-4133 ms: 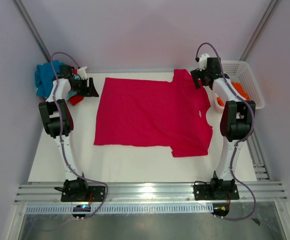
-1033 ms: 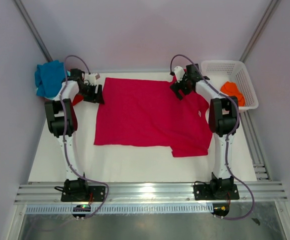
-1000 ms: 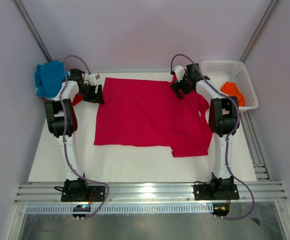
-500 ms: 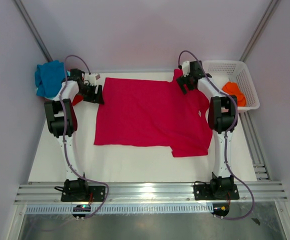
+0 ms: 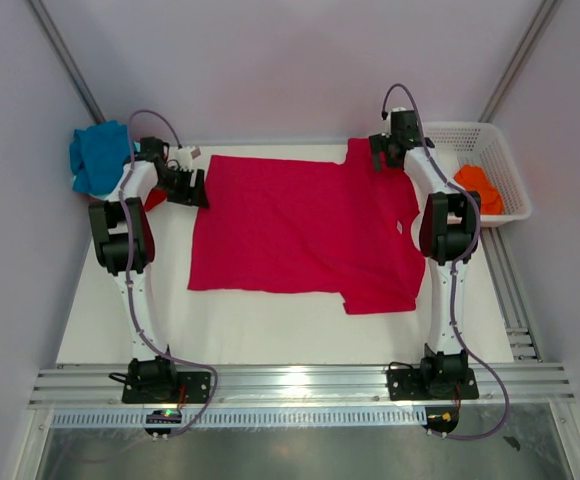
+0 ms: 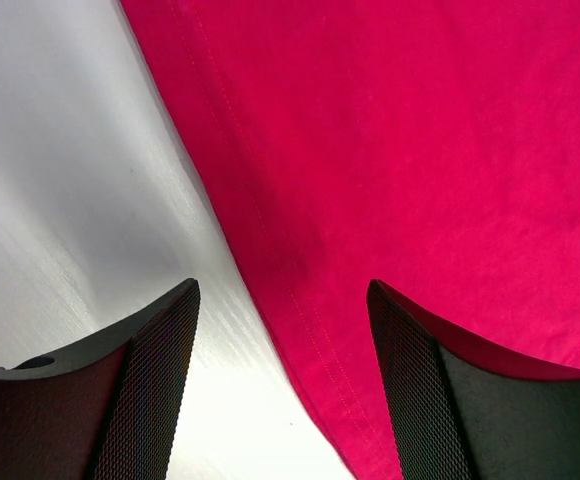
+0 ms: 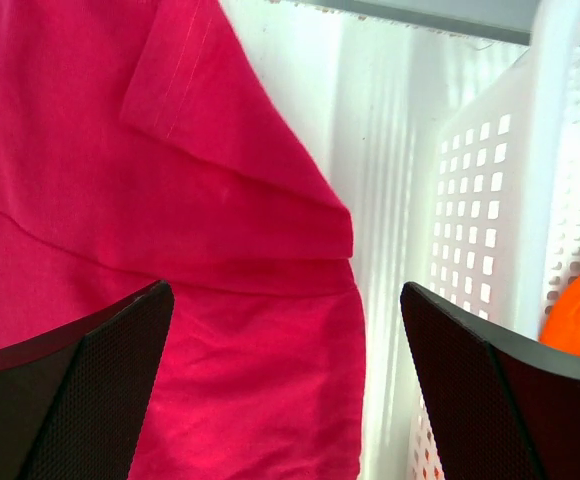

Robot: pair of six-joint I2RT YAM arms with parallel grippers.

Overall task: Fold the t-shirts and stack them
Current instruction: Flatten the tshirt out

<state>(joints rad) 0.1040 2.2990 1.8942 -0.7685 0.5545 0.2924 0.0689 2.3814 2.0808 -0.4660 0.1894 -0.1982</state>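
Note:
A large crimson t-shirt [image 5: 300, 225] lies spread flat on the white table. My left gripper [image 5: 194, 187] hovers open at its far left corner. In the left wrist view the stitched hem [image 6: 270, 280] runs between the two fingers, with the gripper [image 6: 282, 385] straddling cloth and bare table. My right gripper [image 5: 388, 158] is open above the far right sleeve [image 7: 240, 190], beside the basket; its jaws [image 7: 285, 385] hold nothing. Blue and teal t-shirts [image 5: 98, 155] are piled at the far left. An orange t-shirt [image 5: 478, 187] lies in the basket.
The white lattice basket [image 5: 470, 133] stands at the far right corner, its wall [image 7: 490, 200] close to my right fingers. A bit of red cloth [image 5: 151, 201] shows under the left arm. Back and side walls enclose the table [image 5: 270, 325].
My right gripper has dipped and shifted slightly over the far right sleeve next to the basket, and the basket has shifted a little right. The left arm has moved a little too.

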